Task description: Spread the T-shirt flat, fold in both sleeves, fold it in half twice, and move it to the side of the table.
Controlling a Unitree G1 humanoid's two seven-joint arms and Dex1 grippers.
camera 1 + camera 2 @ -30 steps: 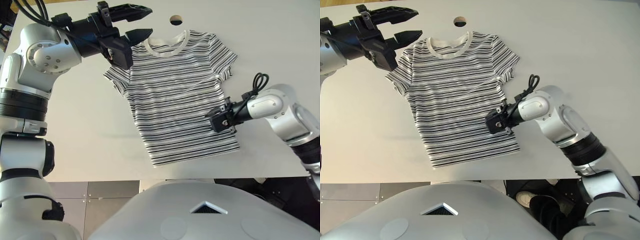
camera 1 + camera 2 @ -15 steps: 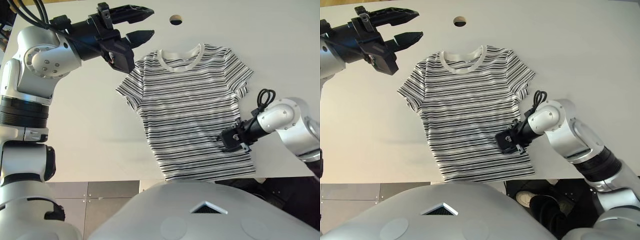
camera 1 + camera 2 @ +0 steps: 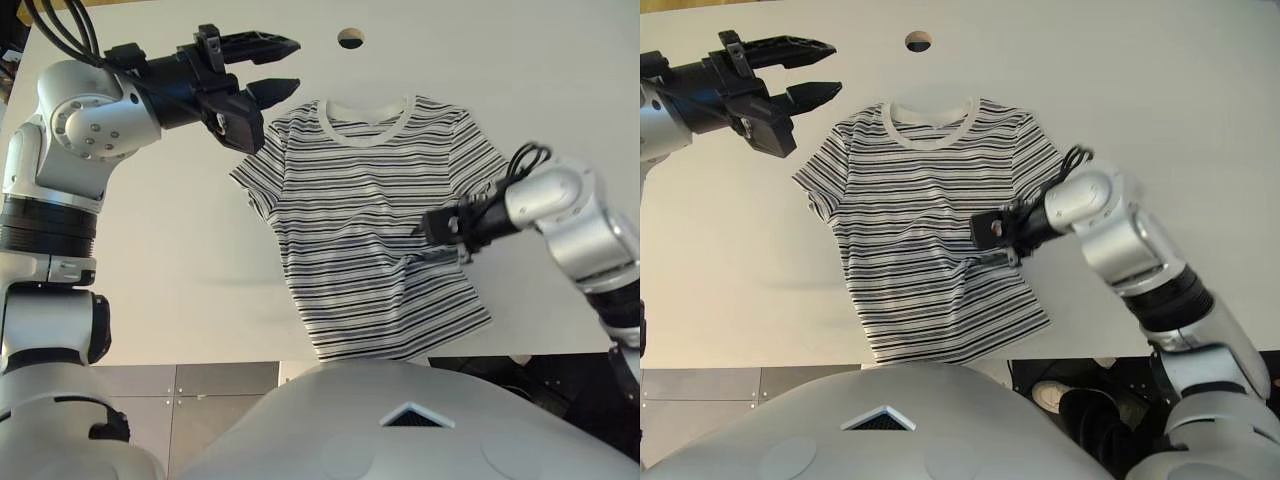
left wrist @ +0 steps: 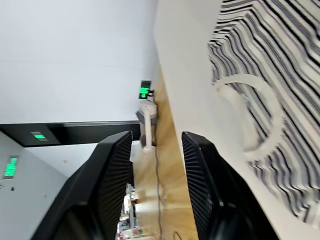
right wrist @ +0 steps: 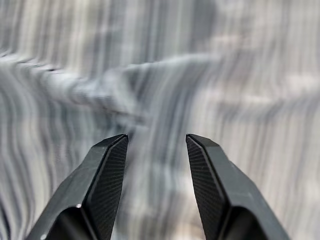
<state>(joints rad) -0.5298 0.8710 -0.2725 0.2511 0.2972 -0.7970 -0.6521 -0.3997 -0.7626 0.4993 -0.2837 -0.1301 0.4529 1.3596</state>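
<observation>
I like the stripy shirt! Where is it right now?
In the eye views the striped T-shirt lies spread on the table, collar toward the round hole; the left gripper hovers beside its left shoulder, the right gripper over its right side.

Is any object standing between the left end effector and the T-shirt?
No, nothing visible. The left end effector hangs open close beside the shoulder of the T-shirt, with no object in the gap.

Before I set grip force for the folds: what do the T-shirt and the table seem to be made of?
T-shirt: soft matte knit, probably cotton jersey; it lies limp and wrinkles mid-body. Table: hard, smooth, matte white board, perhaps laminate; flat, with a clean round hole.
</observation>
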